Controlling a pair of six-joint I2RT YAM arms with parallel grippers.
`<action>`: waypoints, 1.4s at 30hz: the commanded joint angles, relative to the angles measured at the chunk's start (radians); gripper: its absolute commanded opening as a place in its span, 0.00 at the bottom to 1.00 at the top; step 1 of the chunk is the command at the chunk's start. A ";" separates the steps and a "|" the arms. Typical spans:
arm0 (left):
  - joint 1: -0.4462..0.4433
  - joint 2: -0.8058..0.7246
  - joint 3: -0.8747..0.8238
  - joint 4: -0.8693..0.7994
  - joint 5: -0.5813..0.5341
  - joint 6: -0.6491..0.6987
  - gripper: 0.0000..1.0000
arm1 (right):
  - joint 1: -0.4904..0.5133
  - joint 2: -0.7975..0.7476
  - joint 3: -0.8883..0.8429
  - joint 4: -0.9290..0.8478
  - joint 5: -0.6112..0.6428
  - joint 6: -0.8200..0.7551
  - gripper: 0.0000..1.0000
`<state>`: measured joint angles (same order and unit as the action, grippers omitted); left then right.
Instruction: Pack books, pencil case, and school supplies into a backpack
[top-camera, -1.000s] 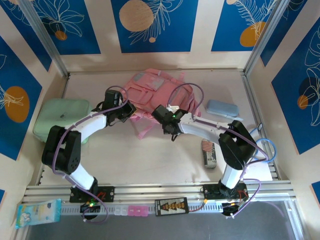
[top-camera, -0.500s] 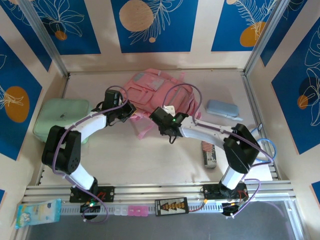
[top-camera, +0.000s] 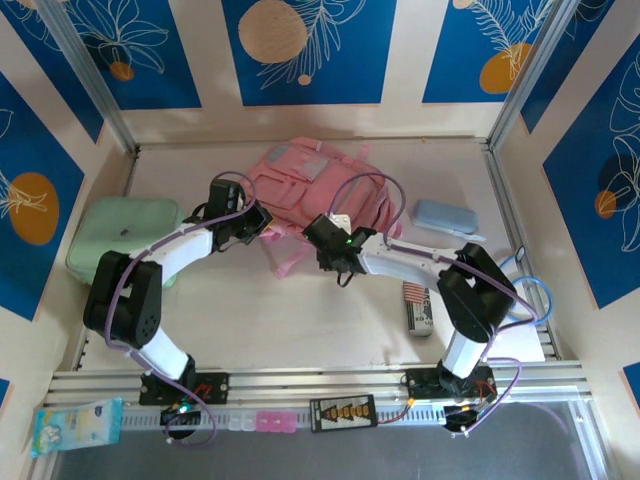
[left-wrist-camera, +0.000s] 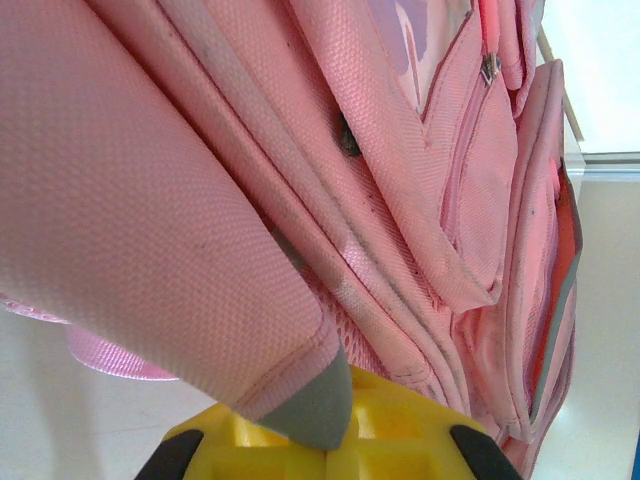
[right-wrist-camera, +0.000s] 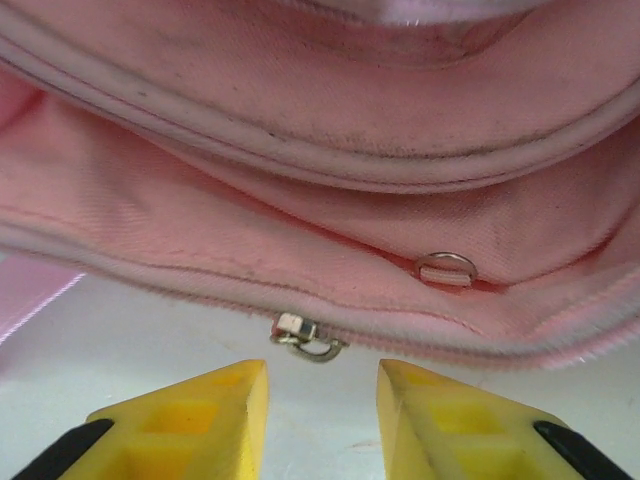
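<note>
moved: right gripper (top-camera: 320, 232) has nudged a hair along the near edge of the backpack (top-camera: 310, 180) since half a second ago, and its arm's elbow pulled back in a bit. The left arm and the backpack look the same as before.
right gripper: jaws apart with nothing between them, parked right at the backpack's near edge. On its wrist cam the right gripper (right-wrist-camera: 322, 375) has the yellow fingers (right-wrist-camera: 200, 405) either side of a gap.
zipper pull: the zipper pull (right-wrist-camera: 308, 338) hangs off the backpack's seam just above that gap, not touched. A metal ring (right-wrist-camera: 445, 268) sits a little further up the fabric.
left gripper: the left gripper (top-camera: 262, 222) is at the backpack's near-left corner. On its wrist cam the left gripper (left-wrist-camera: 325, 445) looks clamped on a grey-tipped fold of the backpack (left-wrist-camera: 250, 200).
backpack: pink, lying flat near the back middle of the table (top-camera: 300, 320).
pencil case: the pencil case (top-camera: 445, 217) is just right of the backpack, not touching it.
supplies: the flag-print pack (top-camera: 415, 292) and the grey-white oblong (top-camera: 421, 318) lie touching each other, near-right of the backpack.
mint-green case: the mint-green case (top-camera: 120, 235) is well left of the backpack.
table: pale, matte, with a metal rail (top-camera: 320, 381) along the near edge.
tissue pack: the tissue pack (top-camera: 75, 425) is past that rail, far near-left of the backpack.
room: wall panels (top-camera: 300, 50) behind the backpack are blue with white leaves and orange circles.
</note>
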<state>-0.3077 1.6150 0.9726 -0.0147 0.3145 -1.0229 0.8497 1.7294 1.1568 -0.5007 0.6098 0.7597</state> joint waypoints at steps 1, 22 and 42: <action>0.005 -0.005 0.031 0.059 0.058 0.005 0.00 | -0.009 0.035 0.053 0.010 0.032 0.015 0.32; 0.020 -0.009 0.045 -0.010 0.000 0.072 0.00 | -0.095 -0.097 -0.117 -0.105 0.117 0.112 0.10; 0.025 0.003 0.057 -0.012 0.022 0.077 0.00 | -0.066 -0.195 -0.137 -0.010 0.046 -0.039 0.34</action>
<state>-0.2878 1.6180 0.9794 -0.0460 0.3244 -0.9665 0.7696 1.5810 1.0290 -0.5262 0.6575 0.7486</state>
